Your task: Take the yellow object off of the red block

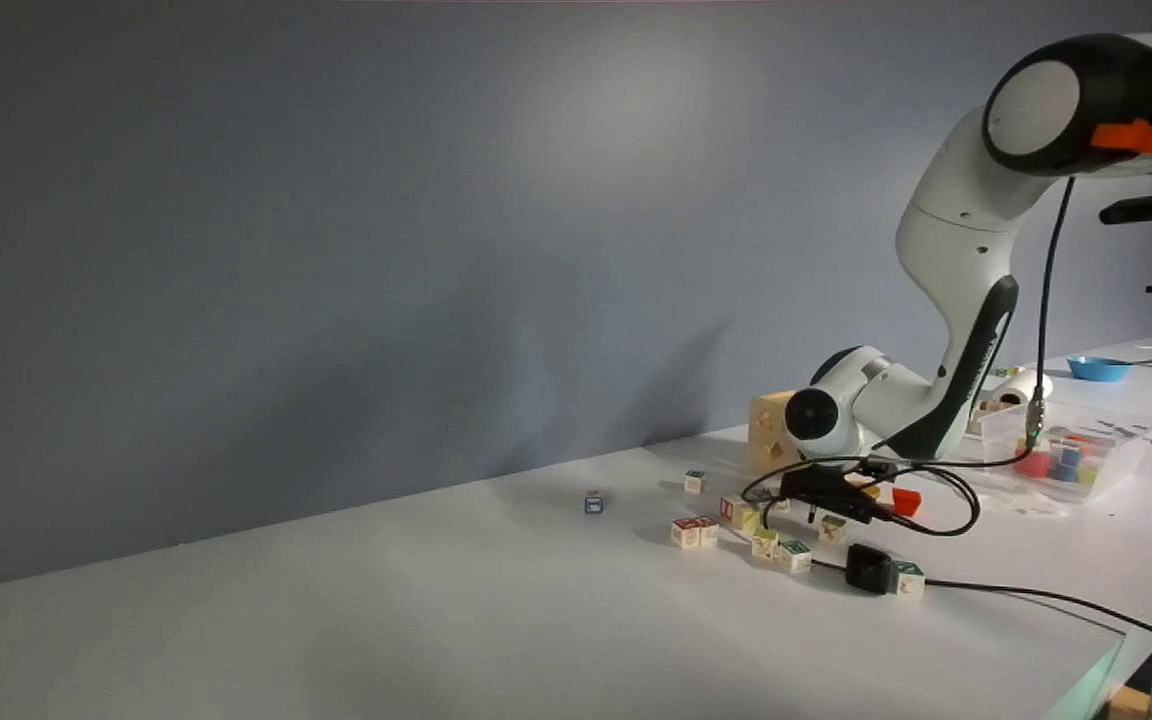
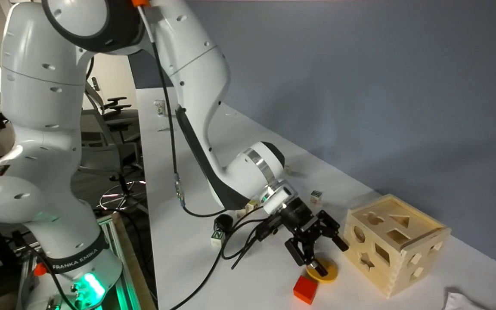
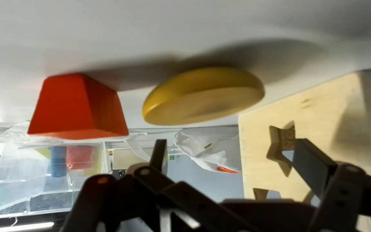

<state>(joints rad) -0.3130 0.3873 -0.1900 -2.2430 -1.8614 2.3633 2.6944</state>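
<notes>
I'm holding the gripper [image 2: 334, 258], jaws spread and empty, with the yellow disc [image 3: 208, 93] lying near its tips, beside, not on, the red block [image 3: 68, 106], so I'm judging removal done, only retreat remaining.

The room around me appears to be a robotics lab. Primary indicator: a jointed white robot arm [image 2: 41, 103], its base [image 2: 71, 237] lettered FRANKA EMIKA and showing a green light [image 2: 95, 285], with a black cable [image 2: 169, 116] hanging alongside the links. I note two supporting indicators: a long white table [image 1: 386, 620] set against a plain gray wall [image 1: 286, 250], and a gray office-type chair [image 2: 101, 159] standing beside the table.
</notes>
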